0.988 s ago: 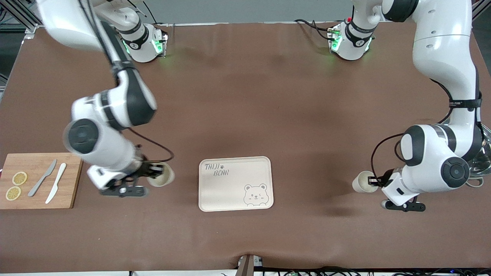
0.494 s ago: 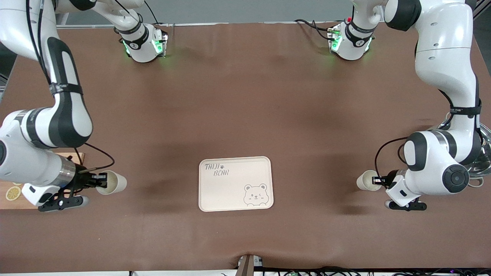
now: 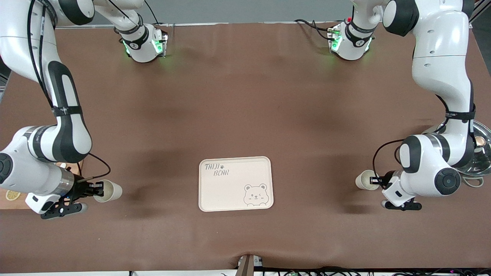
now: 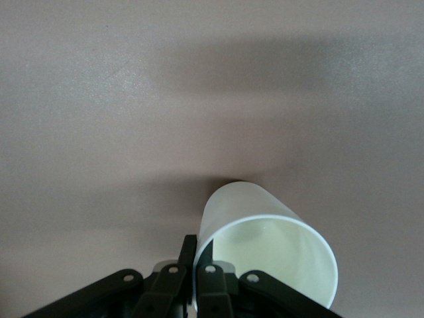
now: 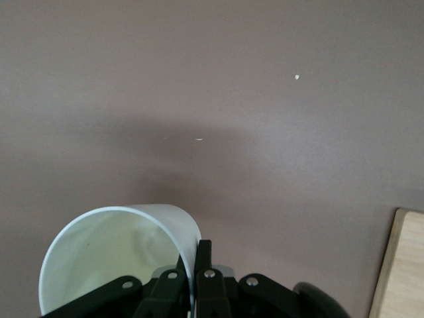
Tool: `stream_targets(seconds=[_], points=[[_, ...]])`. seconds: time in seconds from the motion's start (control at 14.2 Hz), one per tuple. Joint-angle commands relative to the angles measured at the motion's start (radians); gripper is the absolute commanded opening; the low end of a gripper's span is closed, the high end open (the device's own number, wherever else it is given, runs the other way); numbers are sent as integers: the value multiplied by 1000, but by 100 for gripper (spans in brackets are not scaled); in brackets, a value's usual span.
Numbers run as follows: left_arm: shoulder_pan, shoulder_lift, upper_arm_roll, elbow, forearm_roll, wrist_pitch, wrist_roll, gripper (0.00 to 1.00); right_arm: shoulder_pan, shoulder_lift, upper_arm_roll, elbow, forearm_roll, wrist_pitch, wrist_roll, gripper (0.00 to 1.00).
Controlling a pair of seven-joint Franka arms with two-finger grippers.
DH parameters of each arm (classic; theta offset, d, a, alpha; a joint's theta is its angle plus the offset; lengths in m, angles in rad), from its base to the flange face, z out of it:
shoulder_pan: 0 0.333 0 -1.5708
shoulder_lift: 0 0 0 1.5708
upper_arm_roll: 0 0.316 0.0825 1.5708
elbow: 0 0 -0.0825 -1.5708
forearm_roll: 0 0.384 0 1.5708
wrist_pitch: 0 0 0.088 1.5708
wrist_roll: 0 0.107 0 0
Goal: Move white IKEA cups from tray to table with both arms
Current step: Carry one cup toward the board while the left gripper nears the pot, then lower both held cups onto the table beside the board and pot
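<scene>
Two cream-white cups are held by their rims, each upright just above the brown table. My right gripper (image 3: pixel 98 189) is shut on one cup (image 3: pixel 111 190), between the cutting board and the bear-printed tray (image 3: pixel 234 168). In the right wrist view the gripper (image 5: pixel 194 258) pinches the cup's (image 5: pixel 112 252) wall. My left gripper (image 3: pixel 372 180) is shut on the other cup (image 3: pixel 361 180), between the tray and the pot. In the left wrist view the gripper (image 4: pixel 197 255) pinches that cup's (image 4: pixel 265 238) rim.
A wooden cutting board (image 3: pixel 9 201) with a lemon slice (image 3: pixel 12 194) lies under the right arm; its edge shows in the right wrist view (image 5: pixel 397 265). A pot with a glass lid (image 3: pixel 479 153) stands at the left arm's end of the table.
My right gripper has carried its cup away from the tray toward the cutting board at the right arm's end. The left gripper and its cup have barely shifted.
</scene>
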Motion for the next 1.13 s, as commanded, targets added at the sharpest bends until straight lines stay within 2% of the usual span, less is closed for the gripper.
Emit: stream_targets(seconds=[0.0,0.14,0.21,0.28,0.71,1.06], points=[[6,7,-8,2,26,19,3,6,-29,28,17,-18,11,57,-41,0],[6,5,-8,2,26,19,-1,27,-34,49,17,-20,11,82,-42,0],[6,5,-8,2,28,19,-1,61,-34,62,17,-20,11,99,-42,0],[6,2,-8,3,28,19,2,100,-34,74,17,-20,11,112,-42,0],[10,-36,-8,9,45,16,0,100,-31,120,17,-25,13,186,-42,0],[9,-128,-7,9,45,-79,-1,100,-28,128,17,-25,11,197,-42,0]])
